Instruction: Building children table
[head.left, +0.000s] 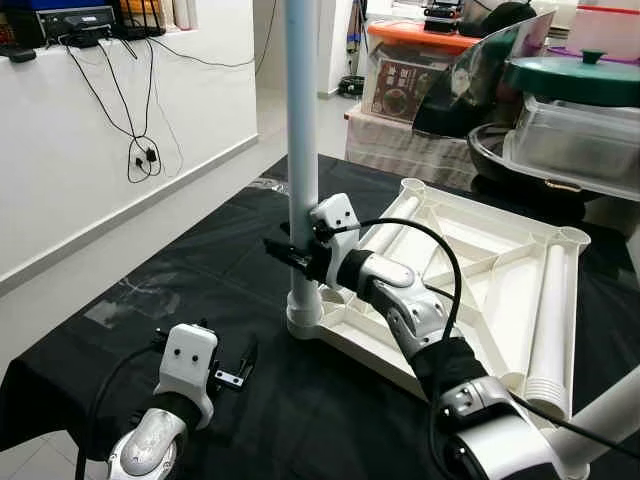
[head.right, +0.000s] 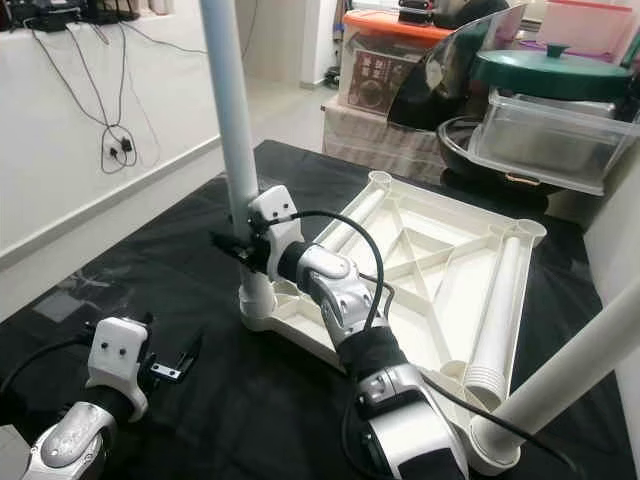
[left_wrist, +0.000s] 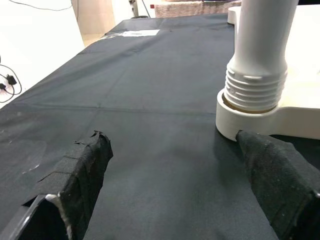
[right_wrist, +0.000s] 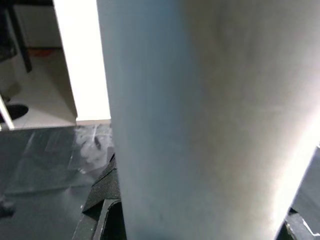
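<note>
The white table top (head.left: 480, 250) lies upside down on a black cloth (head.left: 200, 260). One white leg (head.left: 302, 150) stands upright in its near left corner socket (left_wrist: 240, 120), threads showing above the collar. My right gripper (head.left: 298, 255) is shut on this leg a little above the socket, and the leg (right_wrist: 200, 120) sits between its fingers. A second leg (head.left: 550, 310) lies flat along the top's right side. A third leg (head.right: 580, 370) rises slanted from the near right corner. My left gripper (head.left: 235, 370) is open, low over the cloth, left of the socket.
A white wall with hanging cables (head.left: 140, 150) runs along the left, with bare floor beside the cloth's left edge. Behind the table top stand plastic boxes (head.left: 575, 140), a green lid (head.left: 580, 80) and an orange-lidded box (head.left: 420, 40).
</note>
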